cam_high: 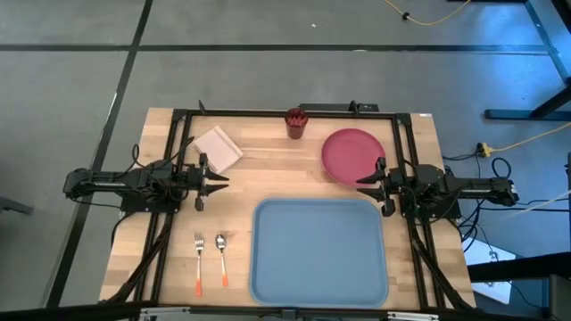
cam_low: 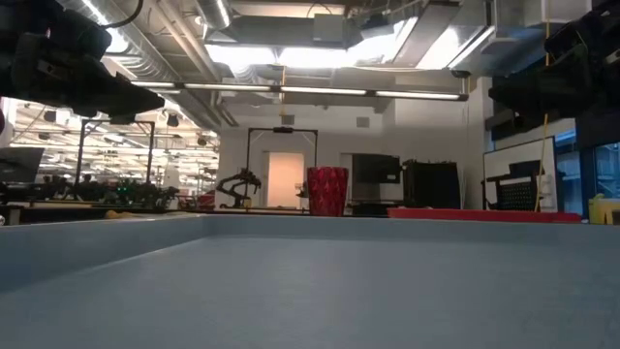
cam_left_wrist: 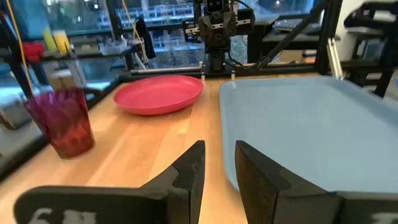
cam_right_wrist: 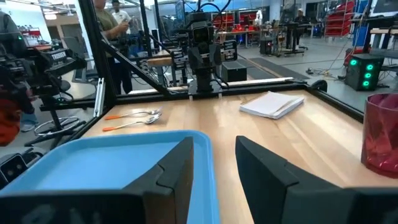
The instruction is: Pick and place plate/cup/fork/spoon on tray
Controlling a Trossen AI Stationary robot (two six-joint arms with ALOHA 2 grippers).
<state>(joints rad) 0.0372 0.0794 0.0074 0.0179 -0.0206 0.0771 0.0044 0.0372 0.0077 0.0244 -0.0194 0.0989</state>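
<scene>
The light-blue tray (cam_high: 319,251) lies at the table's near middle. The pinkish-red plate (cam_high: 353,156) lies flat on the table beyond the tray's far right corner. The dark red cup (cam_high: 295,123) stands upright at the far edge. The fork (cam_high: 199,265) and the spoon (cam_high: 221,259) lie side by side left of the tray, orange handles toward the near edge. My left gripper (cam_high: 220,181) hovers open left of the tray, holding nothing. My right gripper (cam_high: 364,182) hovers open at the plate's near edge, holding nothing.
A white square pad (cam_high: 218,149) lies at the far left of the table. A dark frame (cam_high: 268,111) runs around the table's far and side edges. In the right wrist view people (cam_right_wrist: 112,25) stand in the room beyond the table.
</scene>
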